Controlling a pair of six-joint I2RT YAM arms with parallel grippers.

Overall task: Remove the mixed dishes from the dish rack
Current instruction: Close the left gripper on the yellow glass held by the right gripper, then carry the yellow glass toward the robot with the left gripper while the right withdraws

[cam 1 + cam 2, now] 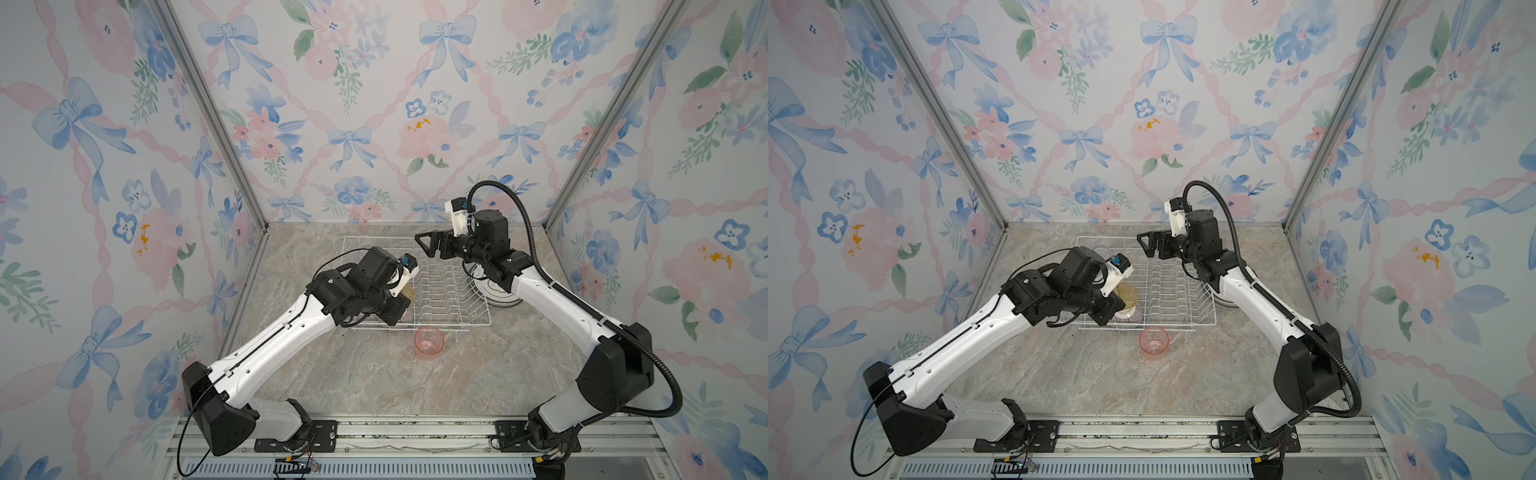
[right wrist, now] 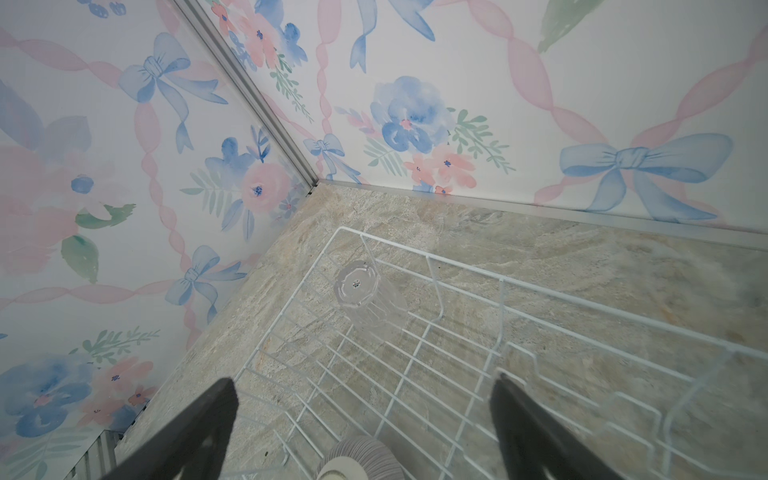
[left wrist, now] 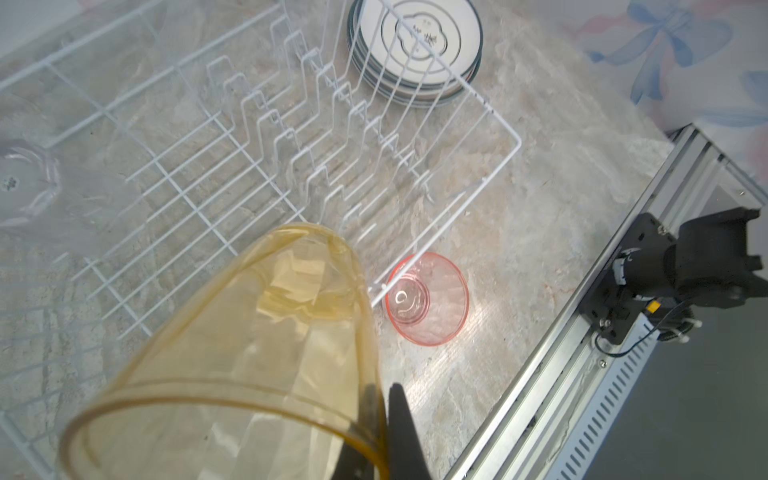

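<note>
In both top views one white wire dish rack [image 1: 440, 291] sits toward the back of the desk [image 1: 374, 374]. One pink tumbler [image 1: 429, 340] stands mouth up on the desk, just in front of the rack's front wall. One stack of plates [image 1: 496, 296] lies on the desk just beside the rack's right wall, partly under the right arm. The right fingers [image 1: 438, 246] hang spread wide above the back of the rack, holding nothing. In a top view one yellow tumbler [image 1: 1128, 295] shows at the left arm's wrist, over the rack's left half. One striped bowl [image 1: 1125, 319] lies under it in the front left corner, and one clear tumbler [image 1: 1101, 251] is in the back left corner.

In the left wrist view the left fingers [image 3: 401, 428] pinch the yellow tumbler [image 3: 257, 357] at its rim, one finger inside the wall and one outside. The tumbler is tilted above the rack [image 3: 266, 137]. The pink tumbler [image 3: 428, 299] stands just outside the rack's front wall. The plates [image 3: 415, 45] show through the side wall. They may number five, but the dark rims lie too close to count surely.

In the right wrist view the two right fingers [image 2: 195, 432] stand far apart over the rack wires. The clear tumbler [image 2: 365, 299] stands base up in the rack's corner, and the striped bowl [image 2: 359, 457] is cut by the frame edge.
</note>
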